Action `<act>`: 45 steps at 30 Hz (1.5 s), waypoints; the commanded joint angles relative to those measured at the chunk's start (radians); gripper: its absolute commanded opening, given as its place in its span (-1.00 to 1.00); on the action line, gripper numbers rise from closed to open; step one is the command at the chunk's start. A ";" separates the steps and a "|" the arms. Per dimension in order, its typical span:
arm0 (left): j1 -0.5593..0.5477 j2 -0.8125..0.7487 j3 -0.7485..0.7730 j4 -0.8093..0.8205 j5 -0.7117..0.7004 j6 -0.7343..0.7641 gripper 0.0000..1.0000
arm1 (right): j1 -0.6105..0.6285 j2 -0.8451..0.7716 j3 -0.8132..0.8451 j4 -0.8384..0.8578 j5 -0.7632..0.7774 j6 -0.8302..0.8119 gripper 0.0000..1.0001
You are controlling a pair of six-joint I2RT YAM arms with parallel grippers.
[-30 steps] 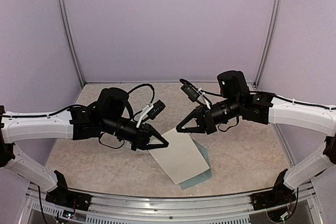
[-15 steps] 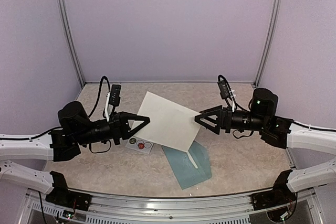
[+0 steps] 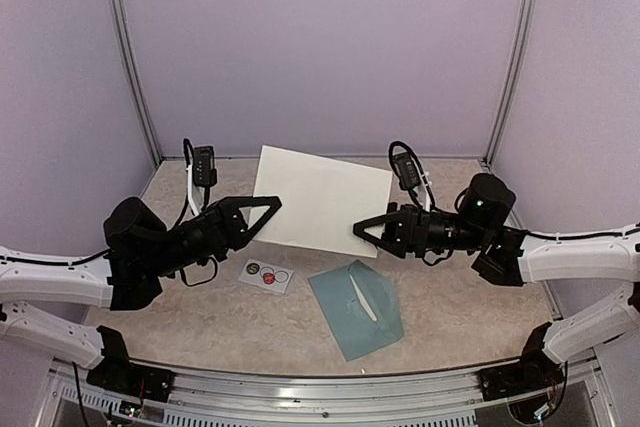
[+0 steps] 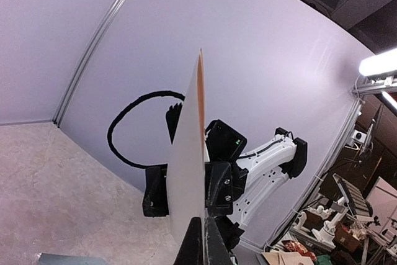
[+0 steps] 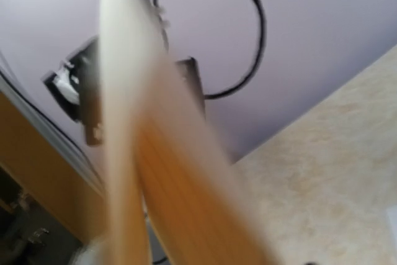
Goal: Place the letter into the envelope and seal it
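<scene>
The letter (image 3: 322, 197), a cream sheet, is held upright in the air above the table. My left gripper (image 3: 273, 205) is shut on its left edge. In the left wrist view the sheet (image 4: 186, 172) stands edge-on, rising from between the two closed fingertips (image 4: 197, 247). My right gripper (image 3: 364, 232) is at the sheet's lower right corner, and I cannot make out how wide its jaws stand. The right wrist view is a blur filled by the letter (image 5: 161, 153). The teal envelope (image 3: 358, 312) lies flat on the table below, apart from both grippers.
A small white card with round stickers (image 3: 266, 273) lies on the table left of the envelope. Purple walls enclose the table on three sides. The right arm (image 4: 267, 159) shows behind the sheet in the left wrist view.
The letter has come up higher in the air and turned more level. Both arms have drawn back towards their sides. I cannot make out whether the right gripper has opened at the sheet's lower right corner.
</scene>
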 commanded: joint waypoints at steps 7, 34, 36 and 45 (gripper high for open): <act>0.010 -0.001 0.012 -0.205 0.021 0.026 -0.07 | -0.013 -0.002 0.056 -0.061 -0.034 -0.040 -1.00; 0.093 0.182 0.530 -1.232 0.339 0.539 0.26 | 0.026 0.086 0.486 -1.304 -0.162 -0.657 -1.00; 0.091 0.190 0.528 -1.224 0.358 0.533 0.10 | 0.030 0.097 0.498 -1.323 -0.158 -0.673 -1.00; 0.083 0.212 0.520 -1.179 0.423 0.506 -0.24 | 0.044 0.130 0.532 -1.390 -0.137 -0.713 -1.00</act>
